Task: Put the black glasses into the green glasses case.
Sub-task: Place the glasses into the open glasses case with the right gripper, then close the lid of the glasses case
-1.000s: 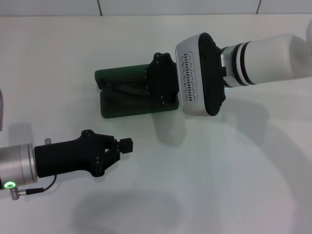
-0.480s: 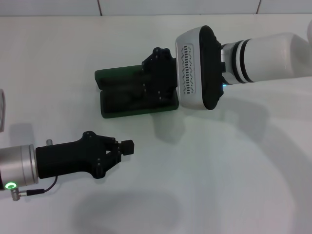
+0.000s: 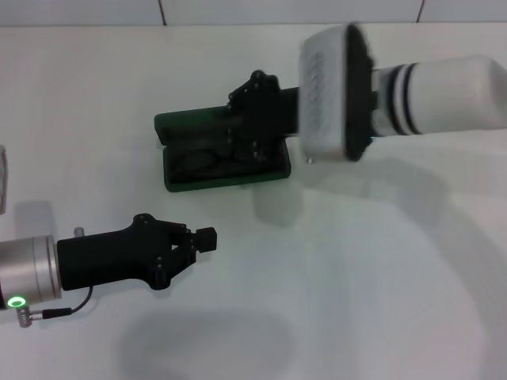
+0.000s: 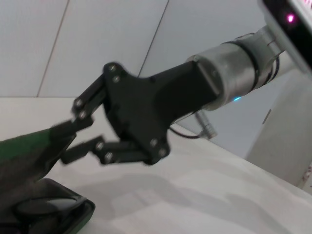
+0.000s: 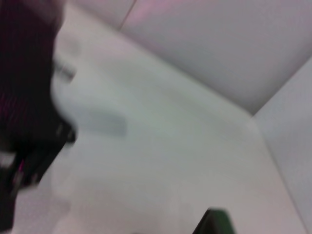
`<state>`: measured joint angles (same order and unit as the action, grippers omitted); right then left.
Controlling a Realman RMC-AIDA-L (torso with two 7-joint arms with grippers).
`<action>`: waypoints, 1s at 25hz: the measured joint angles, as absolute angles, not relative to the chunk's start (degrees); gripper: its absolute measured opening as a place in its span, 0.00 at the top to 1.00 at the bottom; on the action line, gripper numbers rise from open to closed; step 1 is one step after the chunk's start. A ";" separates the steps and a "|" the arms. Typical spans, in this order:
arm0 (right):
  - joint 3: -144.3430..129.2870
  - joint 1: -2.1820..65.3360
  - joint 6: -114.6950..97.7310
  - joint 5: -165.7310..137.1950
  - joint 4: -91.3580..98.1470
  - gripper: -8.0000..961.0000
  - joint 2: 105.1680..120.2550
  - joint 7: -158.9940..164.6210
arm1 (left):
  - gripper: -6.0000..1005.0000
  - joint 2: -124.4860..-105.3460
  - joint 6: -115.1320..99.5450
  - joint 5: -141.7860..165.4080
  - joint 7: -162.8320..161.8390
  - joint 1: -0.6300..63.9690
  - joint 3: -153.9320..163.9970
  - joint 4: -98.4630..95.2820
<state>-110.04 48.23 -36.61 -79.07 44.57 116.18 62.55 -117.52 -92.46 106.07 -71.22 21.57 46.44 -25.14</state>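
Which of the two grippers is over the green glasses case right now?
The right gripper, reaching in from the right above the open green glasses case. The left gripper sits apart on the near side of the table.

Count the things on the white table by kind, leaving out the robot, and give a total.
Glasses cases: 1, the green glasses case, open.
Glasses: 1, the black glasses, lying inside it.
Total: 2
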 joint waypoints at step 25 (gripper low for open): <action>-60.96 23.19 -85.32 -78.91 23.54 0.50 115.17 52.47 | 0.99 -119.14 -73.89 105.10 -74.14 27.78 41.51 -25.11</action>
<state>-60.96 23.19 -85.32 -78.91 23.54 115.17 52.47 -119.14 -73.89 105.10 -74.14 27.78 41.51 -25.11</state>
